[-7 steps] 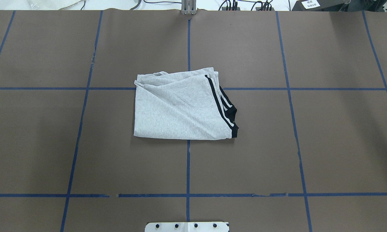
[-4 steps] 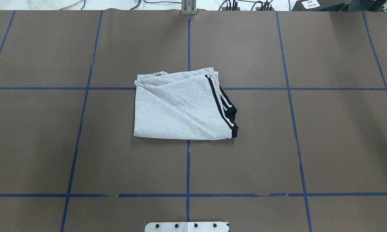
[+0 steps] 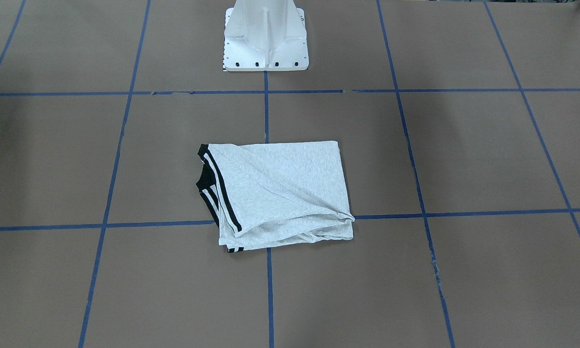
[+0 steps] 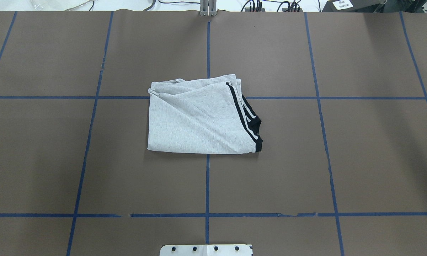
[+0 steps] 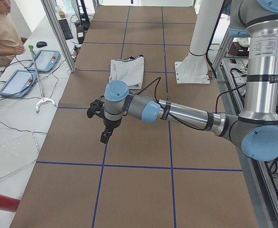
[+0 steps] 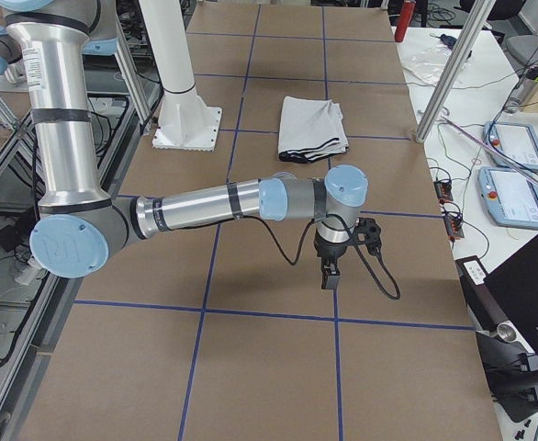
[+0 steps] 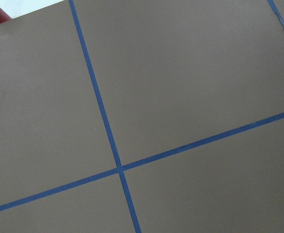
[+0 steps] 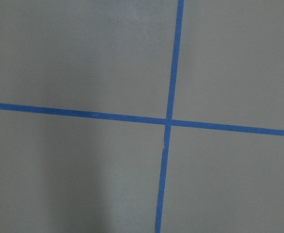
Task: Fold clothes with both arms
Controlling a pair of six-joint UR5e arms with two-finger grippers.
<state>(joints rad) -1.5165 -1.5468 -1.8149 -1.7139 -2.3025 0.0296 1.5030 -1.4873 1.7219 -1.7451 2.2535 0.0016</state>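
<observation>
Brown paper marked with blue tape lines [image 4: 207, 185] covers the surface [image 4: 341, 160], and you find the T-shirt [image 4: 195, 121] folded into a flat rectangle near its centre, in front of the white pedestal base [image 3: 265, 38] and apart from it, with the black-striped trim [image 4: 243, 117] on the edge toward the robot's right. Both arms are well apart from the garment: the left claw [image 5: 104, 138] and the right claw [image 6: 328, 278] each point down over bare surface near opposite ends. Each claw shows only in a side view, so you cannot tell whether its fingers are spread or pressed together.
</observation>
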